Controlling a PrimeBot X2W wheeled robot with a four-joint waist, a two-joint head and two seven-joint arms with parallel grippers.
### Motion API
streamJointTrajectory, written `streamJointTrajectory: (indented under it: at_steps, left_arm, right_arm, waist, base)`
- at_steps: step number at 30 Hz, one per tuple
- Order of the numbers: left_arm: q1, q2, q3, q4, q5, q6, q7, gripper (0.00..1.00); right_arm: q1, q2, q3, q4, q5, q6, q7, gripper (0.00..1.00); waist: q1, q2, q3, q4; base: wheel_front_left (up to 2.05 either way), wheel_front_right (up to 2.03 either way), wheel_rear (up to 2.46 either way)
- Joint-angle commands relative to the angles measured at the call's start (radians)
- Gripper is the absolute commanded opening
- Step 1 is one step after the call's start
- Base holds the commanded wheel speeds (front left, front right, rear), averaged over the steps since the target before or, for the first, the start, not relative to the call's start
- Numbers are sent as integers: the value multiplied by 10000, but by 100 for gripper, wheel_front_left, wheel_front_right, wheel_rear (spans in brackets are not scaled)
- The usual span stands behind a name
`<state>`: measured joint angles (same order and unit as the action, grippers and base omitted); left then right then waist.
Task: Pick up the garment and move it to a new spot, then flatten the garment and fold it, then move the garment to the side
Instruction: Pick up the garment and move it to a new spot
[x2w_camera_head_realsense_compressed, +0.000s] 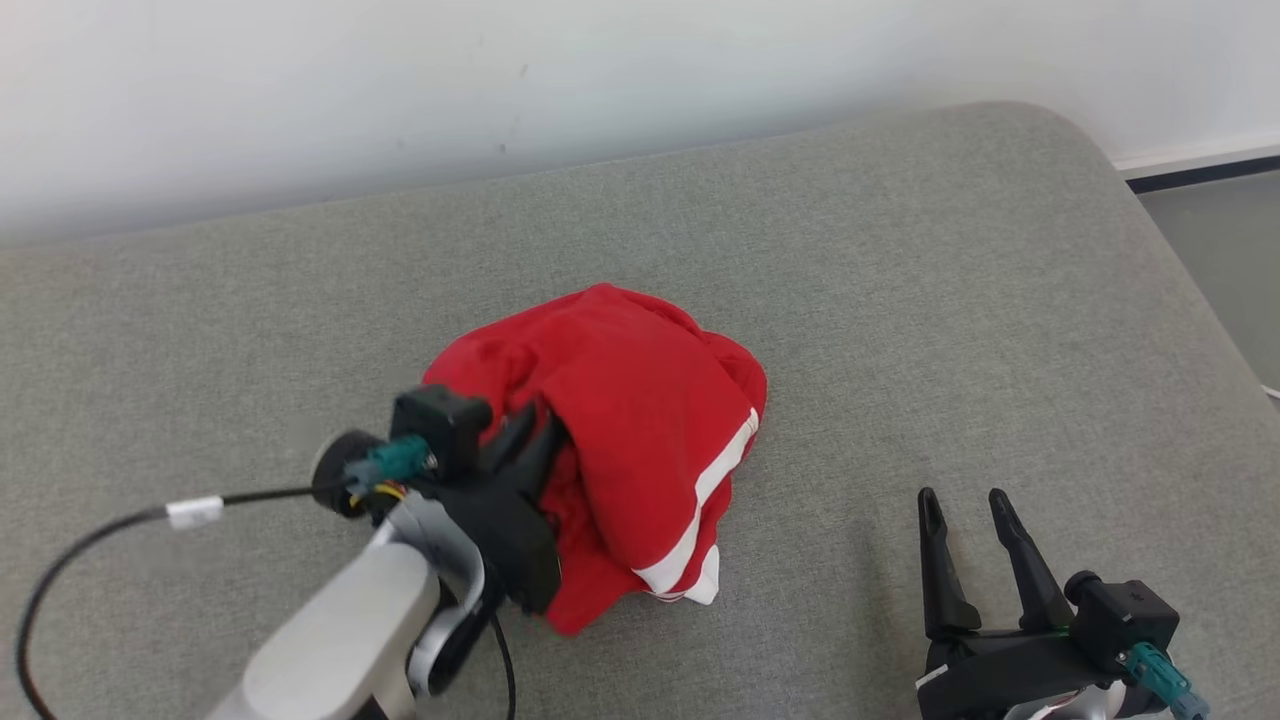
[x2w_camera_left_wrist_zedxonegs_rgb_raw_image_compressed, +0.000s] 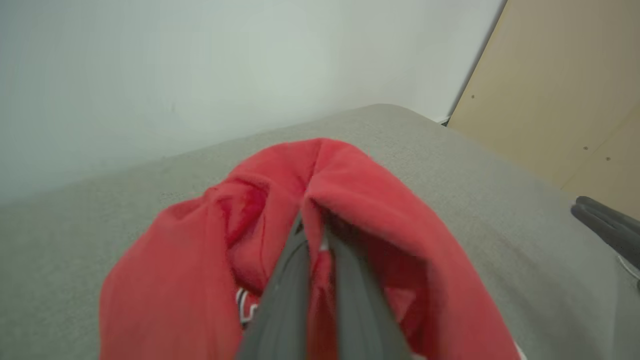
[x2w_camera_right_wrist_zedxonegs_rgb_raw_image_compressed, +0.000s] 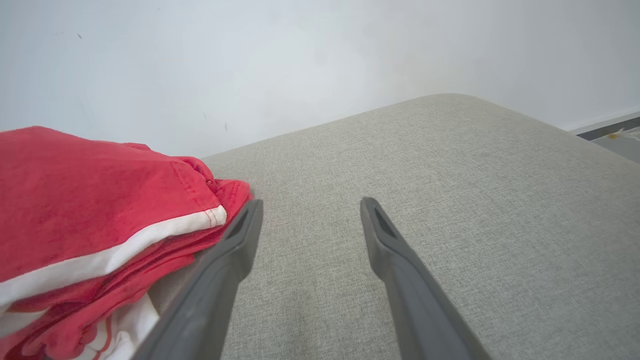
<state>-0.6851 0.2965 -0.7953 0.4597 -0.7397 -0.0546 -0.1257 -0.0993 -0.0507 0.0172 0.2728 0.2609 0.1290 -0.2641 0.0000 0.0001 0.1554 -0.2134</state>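
Observation:
The garment (x2w_camera_head_realsense_compressed: 620, 440) is a red cloth with a white stripe, bunched in a heap on the grey cushion (x2w_camera_head_realsense_compressed: 900, 300). My left gripper (x2w_camera_head_realsense_compressed: 545, 430) reaches into the heap from the lower left and is shut on a fold of the garment (x2w_camera_left_wrist_zedxonegs_rgb_raw_image_compressed: 350, 190); its dark fingers (x2w_camera_left_wrist_zedxonegs_rgb_raw_image_compressed: 290, 290) press together with red cloth draped over their tips. My right gripper (x2w_camera_head_realsense_compressed: 965, 500) stands open at the lower right, apart from the heap, with nothing between its fingers. From the right wrist, the garment (x2w_camera_right_wrist_zedxonegs_rgb_raw_image_compressed: 90, 200) lies to the left of my right gripper (x2w_camera_right_wrist_zedxonegs_rgb_raw_image_compressed: 310, 210).
A white wall (x2w_camera_head_realsense_compressed: 500, 80) runs behind the cushion. The cushion's rounded corner (x2w_camera_head_realsense_compressed: 1080, 140) is at the back right, with floor (x2w_camera_head_realsense_compressed: 1220, 230) beyond it. A black cable (x2w_camera_head_realsense_compressed: 100, 530) loops from the left wrist. A tan panel (x2w_camera_left_wrist_zedxonegs_rgb_raw_image_compressed: 560, 90) stands to the right.

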Motion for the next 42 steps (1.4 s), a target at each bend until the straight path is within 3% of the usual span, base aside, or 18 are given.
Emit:
streamJointTrajectory:
  at_steps: [1,6,7,8,22,36,42]
  left_arm:
    - [195,-51,-99,184,78,-65,-97,0]
    - [273,-226,-265,699,180,-128,-433,0]
    - [247,-248,-263,734,205,-124,-510,58]
    - [228,-284,-268,753,226,-135,-590,100]
    - [1034,102,-270,-369,560,416,-1138,100]
    - [3121,1730,306,-3371,659,1770,-1220,100]
    - [3027,1615,117,-4061,663,1904,-857,100]
  right_arm:
    - [-8,9,-7,9,-85,35,-12,100]
    - [33,8,-16,12,-166,35,-10,100]
    - [64,9,-11,15,-181,35,-12,100]
    - [95,9,-25,19,-171,35,-12,100]
    - [349,8,-45,8,-192,35,-12,100]
    - [540,10,-137,66,-262,35,-11,100]
    - [511,8,-22,123,-276,35,-11,100]
  waist:
    - [0,-1,-6,39]
    - [0,-1,-101,145]
    - [0,-1,-128,164]
    - [0,-1,-160,199]
    - [0,-1,-408,569]
    - [0,-1,-601,908]
    - [0,-1,-684,910]
  base:
    - [0,0,0]
    - [0,0,0]
    - [0,0,0]
    - [0,0,0]
    - [0,0,0]
    - [0,0,0]
    - [0,0,0]
